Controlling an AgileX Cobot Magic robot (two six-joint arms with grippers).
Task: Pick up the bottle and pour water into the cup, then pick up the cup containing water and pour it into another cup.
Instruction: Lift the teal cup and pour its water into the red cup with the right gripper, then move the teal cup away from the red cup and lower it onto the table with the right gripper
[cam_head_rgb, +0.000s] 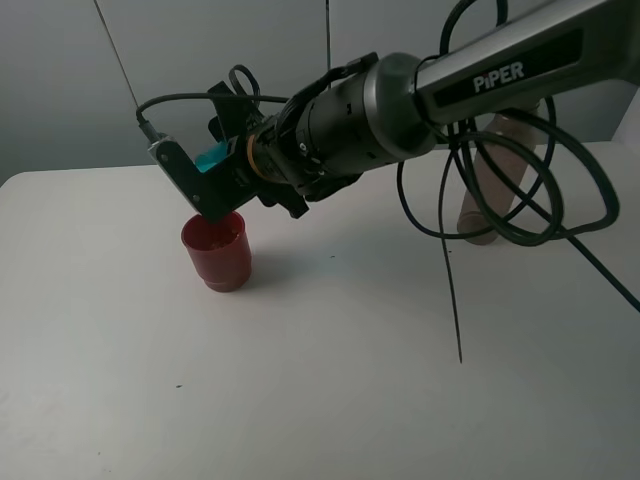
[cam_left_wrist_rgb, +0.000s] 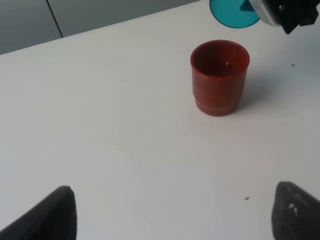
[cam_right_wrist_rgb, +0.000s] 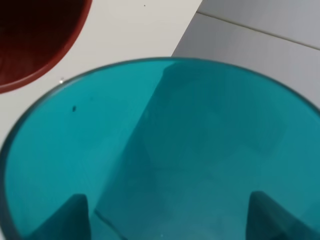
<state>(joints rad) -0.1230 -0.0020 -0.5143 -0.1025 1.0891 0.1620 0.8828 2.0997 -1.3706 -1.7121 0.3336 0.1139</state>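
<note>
Reaches across the middle of the counter (cam_head_rgb: 330, 380) with the right claw (cam_head_rgb: 215, 165), clamped narrow on the teal cup (cam_head_rgb: 212, 158). Holds that cup tipped well over on its side above the red cup (cam_head_rgb: 218, 250), mouth turned down toward the red rim, presumably so that water runs from one into the other. Seen through the right wrist camera: looks straight through the teal wall, with two dark claw tips at either side and a slice of the red cup's mouth beyond, so pourer and receiver line up closely. No stream visible in any view; whether water is moving cannot be told.

Stands the red cup upright on the counter, directly under the tilted teal one and apart from it, low enough to catch a pour without touching.

Leaves the bottle (cam_head_rgb: 490, 190) upright at the far right of the counter, behind the right arm and its cable loops, well apart from both cups; likely parked there out of the way, its part of the job judged done.

Keeps the left claw (cam_left_wrist_rgb: 170, 215) low over bare counter, tips spread wide and holding nothing, looking toward the red cup from a distance; idle, clear of the pour.
</note>
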